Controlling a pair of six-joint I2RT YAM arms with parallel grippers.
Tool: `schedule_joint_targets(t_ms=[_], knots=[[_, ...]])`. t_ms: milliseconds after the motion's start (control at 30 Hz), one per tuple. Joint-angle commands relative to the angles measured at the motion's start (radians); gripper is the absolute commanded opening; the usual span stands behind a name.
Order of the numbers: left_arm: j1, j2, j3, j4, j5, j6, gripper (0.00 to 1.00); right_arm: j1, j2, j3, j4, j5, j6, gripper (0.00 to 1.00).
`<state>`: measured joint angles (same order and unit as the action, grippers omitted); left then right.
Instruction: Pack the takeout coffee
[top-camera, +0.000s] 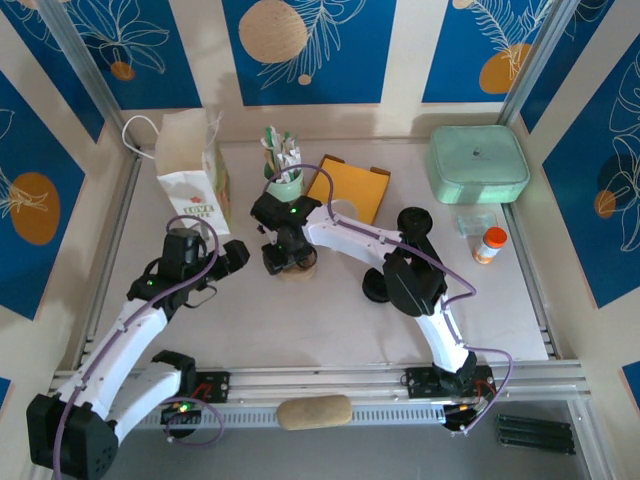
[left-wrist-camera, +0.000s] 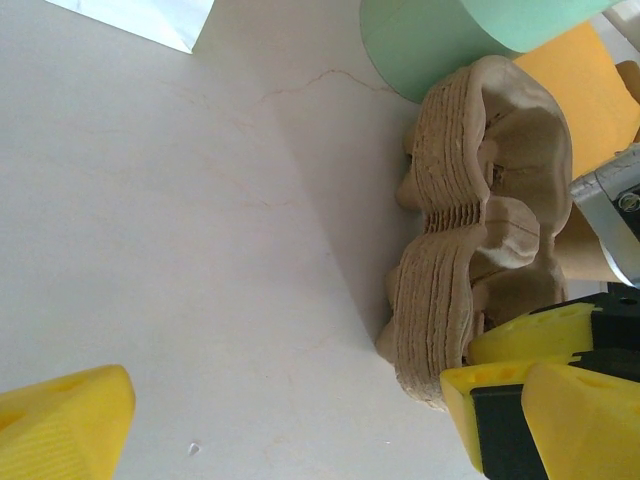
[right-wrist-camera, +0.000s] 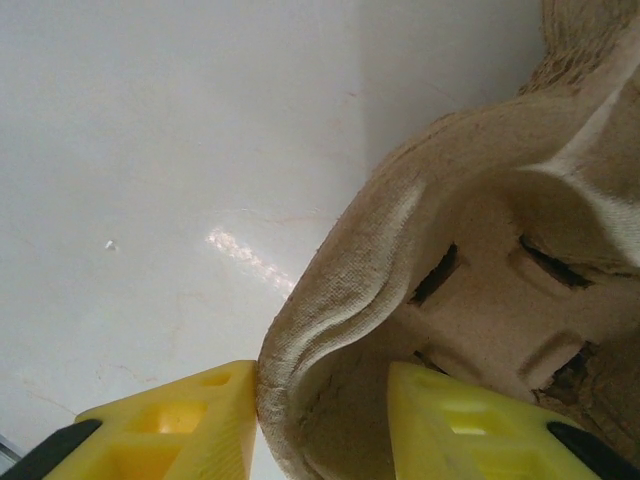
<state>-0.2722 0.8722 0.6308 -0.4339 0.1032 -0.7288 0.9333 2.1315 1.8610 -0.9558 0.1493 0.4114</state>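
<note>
A stack of brown moulded-pulp cup carriers (top-camera: 296, 266) (left-wrist-camera: 470, 250) (right-wrist-camera: 470, 250) lies mid-table. My right gripper (top-camera: 285, 262) (right-wrist-camera: 320, 420) straddles the rim of one pocket. One yellow finger (right-wrist-camera: 170, 425) touches the outside of the rim and the other sits inside the pocket, with a gap to the wall. My left gripper (top-camera: 232, 256) (left-wrist-camera: 280, 425) hangs wide open just left of the stack, holding nothing. A round pale opening behind the right arm looks like the takeout coffee (top-camera: 343, 209), mostly hidden.
A white paper bag (top-camera: 190, 165) stands at the back left. Behind the carriers are the mint-green cup of utensils (top-camera: 285, 180) (left-wrist-camera: 450, 40) and an orange-yellow pad (top-camera: 352, 188). A mint lidded container (top-camera: 478, 163) and an orange-capped bottle (top-camera: 489, 244) sit at the right.
</note>
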Motion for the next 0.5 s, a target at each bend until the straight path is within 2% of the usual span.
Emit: schedule_joint_targets(t_ms=[0, 467], knots=[[0.01, -0.004, -0.005, 0.015, 0.015, -0.012, 0.99, 0.005, 0.013, 0.032, -0.025, -0.017, -0.01, 0.36], [0.01, 0.022, -0.009, 0.027, 0.056, -0.014, 1.0, 0.009, 0.003, 0.04, -0.028, -0.02, -0.014, 0.36]])
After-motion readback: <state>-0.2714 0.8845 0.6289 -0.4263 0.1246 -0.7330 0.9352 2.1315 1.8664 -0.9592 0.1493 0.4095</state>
